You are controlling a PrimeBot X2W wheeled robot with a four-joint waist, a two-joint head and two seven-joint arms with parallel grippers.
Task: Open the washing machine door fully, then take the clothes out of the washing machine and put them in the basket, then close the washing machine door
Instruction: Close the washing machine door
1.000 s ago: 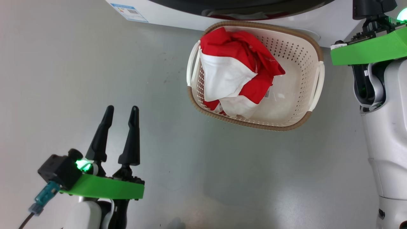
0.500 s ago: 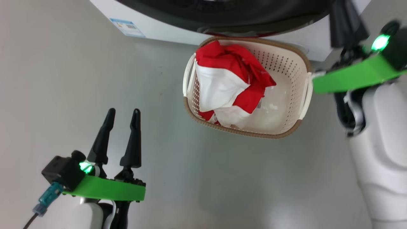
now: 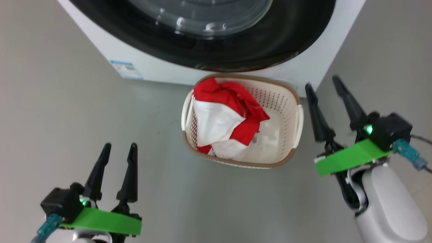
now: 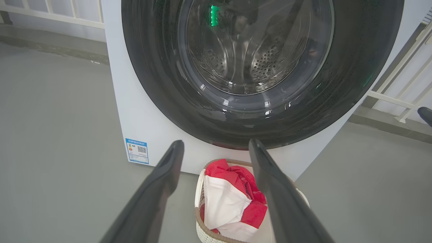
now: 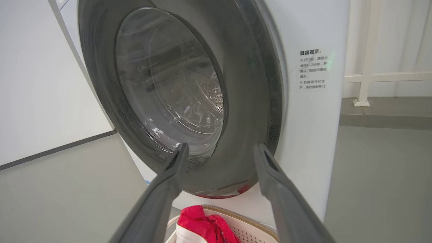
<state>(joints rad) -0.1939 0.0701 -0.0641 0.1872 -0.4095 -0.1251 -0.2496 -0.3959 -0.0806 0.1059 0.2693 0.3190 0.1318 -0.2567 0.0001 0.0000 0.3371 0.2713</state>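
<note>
Smooth grey floor [image 3: 74,111] under soft, even light. At right, white railing [image 5: 398,77] above a raised grey kerb [image 5: 384,116]; at left, white wall [image 5: 33,84].

I see bright, even light, head view soft; glare at six o'clock on the glossy black-rimmed round door [image 4: 236,116]

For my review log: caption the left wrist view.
Closed washing machine door, clothes in the basket below it, left gripper open and empty.

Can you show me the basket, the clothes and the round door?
basket [image 3: 299,125]: head view, right white handle.
clothes [image 3: 214,125]: head view, white panel.
door [image 4: 152,67]: left wrist view, black rim.
</note>
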